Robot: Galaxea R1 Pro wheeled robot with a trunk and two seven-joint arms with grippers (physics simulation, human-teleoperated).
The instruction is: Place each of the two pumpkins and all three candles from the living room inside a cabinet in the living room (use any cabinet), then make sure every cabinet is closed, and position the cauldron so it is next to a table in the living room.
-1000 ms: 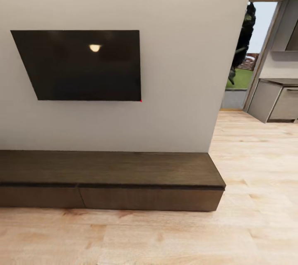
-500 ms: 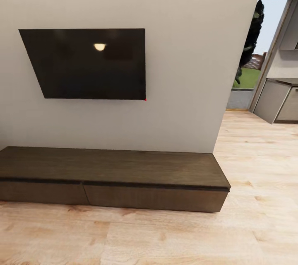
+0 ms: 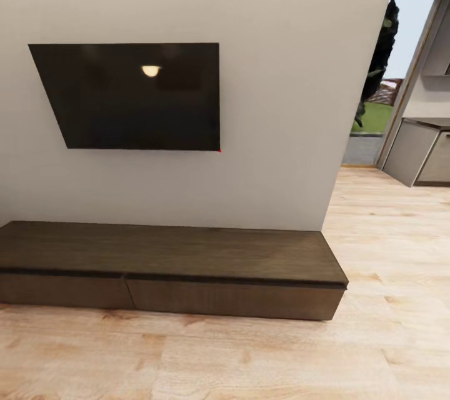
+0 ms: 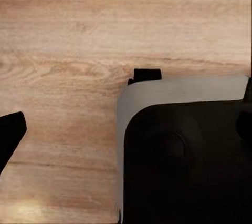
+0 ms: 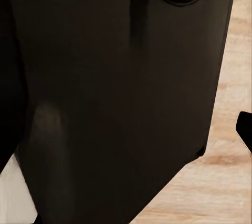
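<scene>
Now | cabinet (image 3: 169, 256) closed, top bare | wood floor (image 3: 250, 356) | end effectors: cannot tell

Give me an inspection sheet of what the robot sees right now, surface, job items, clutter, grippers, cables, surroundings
Surface: pale wood floor; nothing lies on the part in view.
Job's things: one long low dark-brown cabinet against the wall, drawer fronts flush, so it looks closed; nothing on its top. Pumpkins, candles, cauldron and table: nothing seen.
Clutter: nothing seen.
Grippers: wrist views show dark robot body over floor; dark tips at the frame edges, open or shut cannot be told.
Cables: nothing seen.
Surroundings: dark TV on the beige wall above the cabinet; to the right a doorway with greenery outside and a grey kitchen unit.
</scene>
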